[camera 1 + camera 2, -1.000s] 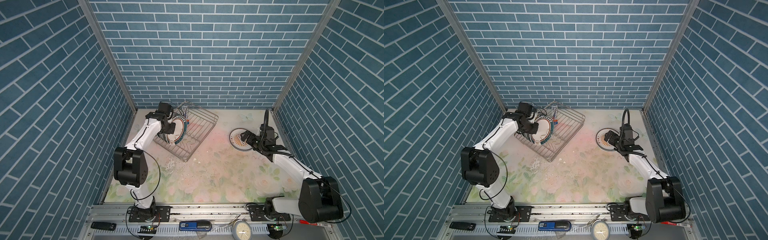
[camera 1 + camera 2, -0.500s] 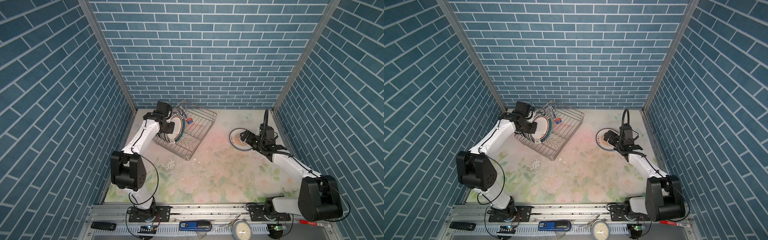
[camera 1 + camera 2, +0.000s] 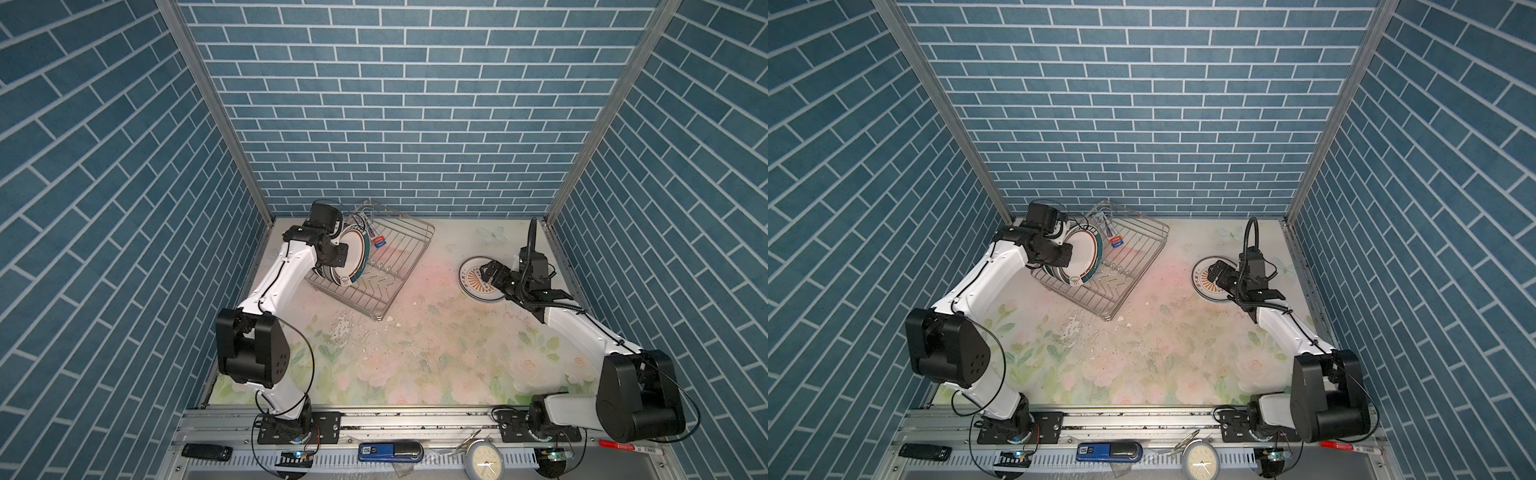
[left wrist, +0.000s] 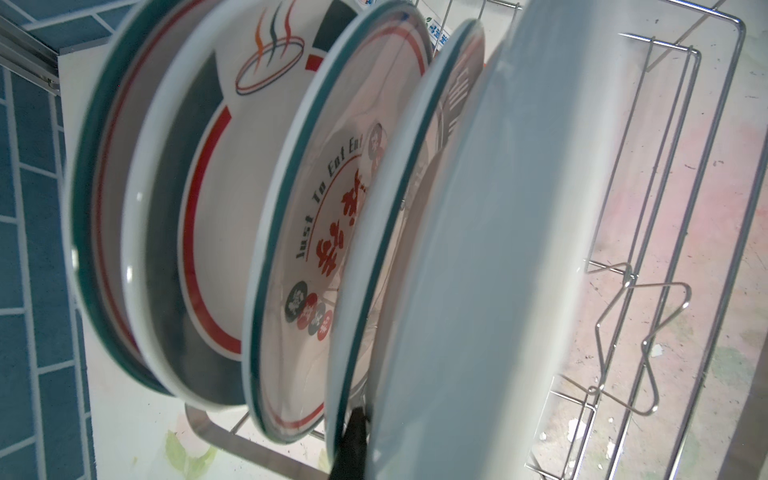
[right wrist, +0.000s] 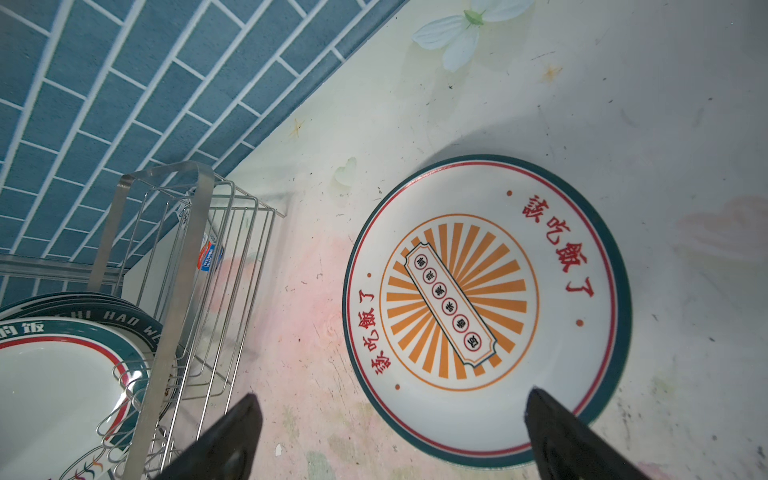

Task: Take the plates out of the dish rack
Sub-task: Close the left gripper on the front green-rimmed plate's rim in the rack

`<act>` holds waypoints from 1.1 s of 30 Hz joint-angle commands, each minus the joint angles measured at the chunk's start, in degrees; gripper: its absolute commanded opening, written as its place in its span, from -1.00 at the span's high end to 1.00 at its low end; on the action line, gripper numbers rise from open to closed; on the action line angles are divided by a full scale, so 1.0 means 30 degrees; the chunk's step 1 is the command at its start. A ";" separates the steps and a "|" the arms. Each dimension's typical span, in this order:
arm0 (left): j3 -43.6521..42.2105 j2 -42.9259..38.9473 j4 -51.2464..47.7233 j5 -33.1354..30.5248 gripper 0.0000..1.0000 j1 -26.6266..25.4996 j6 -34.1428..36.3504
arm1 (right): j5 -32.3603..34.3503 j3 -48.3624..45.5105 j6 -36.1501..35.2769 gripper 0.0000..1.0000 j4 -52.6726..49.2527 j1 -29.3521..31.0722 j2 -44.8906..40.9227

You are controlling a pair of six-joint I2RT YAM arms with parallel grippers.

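At the left, the left gripper (image 3: pixel 340 257) reaches into the dish rack (image 3: pixel 415 245), which sits askew near the back wall. Its jaws are together, and the wrist view shows one dark finger (image 4: pixel 353 436) slipped in behind the front plate (image 4: pixel 519 249), so the grip appears to be on that plate's rim. The other finger is hidden. The front plate stands on edge at the rack's left end with the other plates (image 4: pixel 299 208) packed close behind it. There are perhaps five in all, though the exact count is hard to tell. The rest of the rack's dividers are bare.

Further right, across a stretch of flowered table (image 3: pixel 415 353), a single sunburst plate (image 5: pixel 486 307) lies flat, face up, well apart from the rack. The right gripper (image 5: pixel 392 405) hovers over it with jaws wide apart and nothing between them.

By this showing the job is early: one plate is out, the next is gripped but not yet lifted clear, and most are left to unload.
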 commanded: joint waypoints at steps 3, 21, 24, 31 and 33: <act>-0.0205 -0.1564 0.0766 0.2723 1.00 -0.0532 -0.0244 | -0.0151 -0.0423 -0.0321 -0.98 0.0207 0.0010 0.0161; -0.0370 -0.3131 0.0807 0.2280 1.00 -0.0624 -0.0026 | -0.0220 -0.0457 -0.0359 -0.98 0.0373 0.0009 0.0314; -0.0469 -0.3432 0.0893 0.2350 1.00 -0.0622 -0.0039 | -0.0192 -0.0457 -0.0366 -0.98 0.0382 0.0009 0.0328; -0.0440 -0.3722 0.0977 0.2758 1.00 -0.0623 -0.0097 | -0.0166 -0.0449 -0.0383 -0.98 0.0418 0.0023 0.0373; -0.0465 -0.3810 0.1034 0.2954 1.00 -0.0611 -0.0176 | -0.0188 -0.0467 -0.0387 -0.98 0.0411 0.0013 0.0344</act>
